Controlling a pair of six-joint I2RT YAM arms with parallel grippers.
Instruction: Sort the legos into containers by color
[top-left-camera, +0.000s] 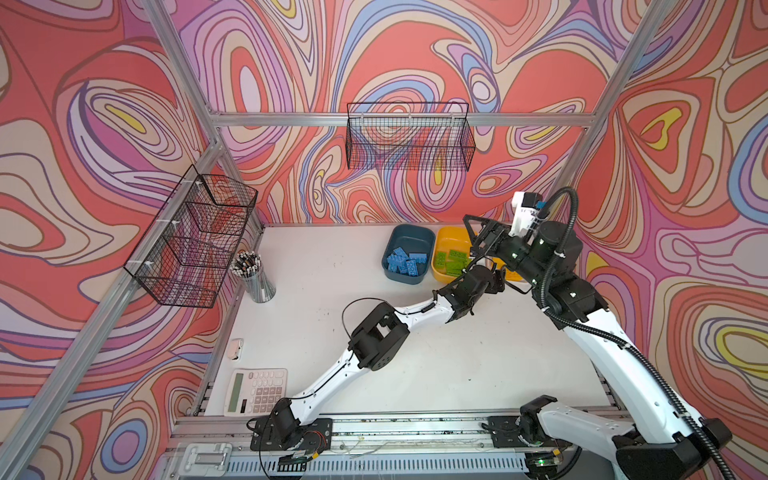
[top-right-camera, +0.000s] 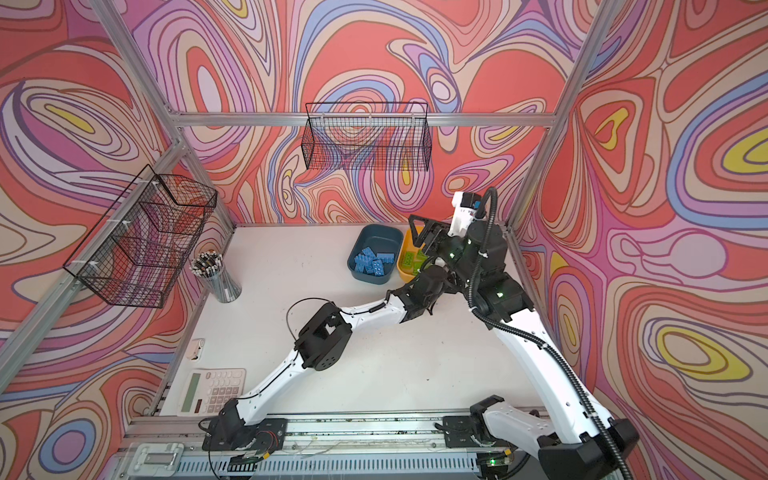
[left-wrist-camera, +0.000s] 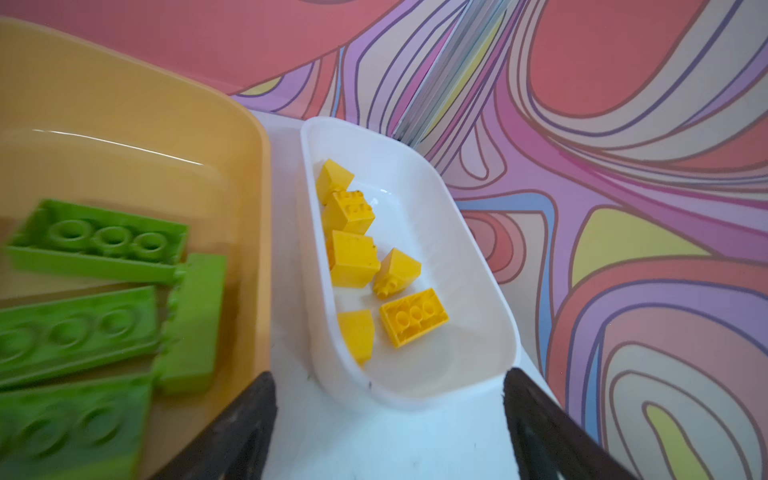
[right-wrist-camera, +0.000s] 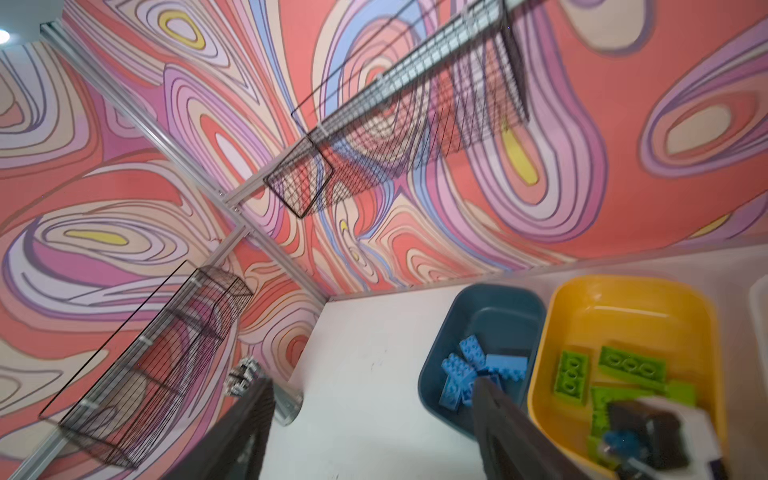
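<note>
Three containers stand in a row at the back right. The dark blue tub holds blue legos. Green legos lie in the yellow-orange tub. In the white tub are several yellow legos; my right arm hides it in both top views. My left gripper is open and empty at the white tub's near end. My right gripper hangs open and empty above the yellow-orange tub.
A black wire basket hangs on the back wall and another on the left wall. A mesh pencil cup stands at the back left. A calculator and a small white object lie at the front left.
</note>
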